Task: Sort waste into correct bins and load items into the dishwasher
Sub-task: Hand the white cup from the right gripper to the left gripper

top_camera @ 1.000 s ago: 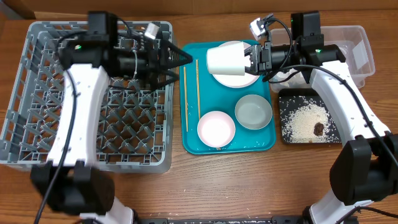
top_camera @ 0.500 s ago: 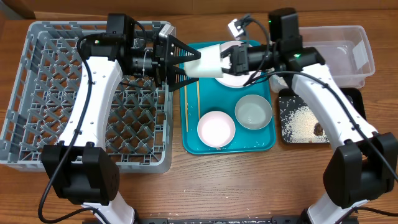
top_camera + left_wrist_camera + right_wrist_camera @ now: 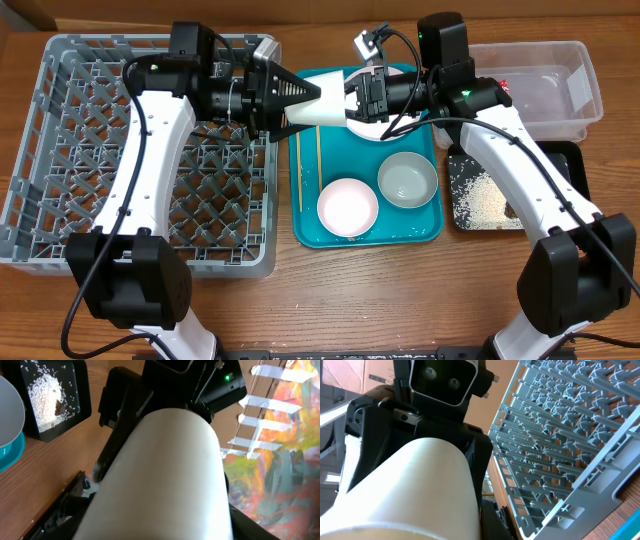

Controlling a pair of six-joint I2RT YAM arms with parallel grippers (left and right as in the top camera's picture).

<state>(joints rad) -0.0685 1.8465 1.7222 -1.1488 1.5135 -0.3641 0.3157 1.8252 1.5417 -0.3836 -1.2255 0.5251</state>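
Right fingers (image 3: 360, 97) pinch the cup (image 3: 333, 104) by one end, holding it on its side in the air over the far-left corner of the teal tray (image 3: 312, 228) — just beside the rack (image 3: 130, 190). Left fingers (image 3: 306, 99) straddle the cup's other end, set fairly narrow around it — whether they actually press it, I cannot tell. Chopsticks (image 3: 298, 165) lie on the tray below.
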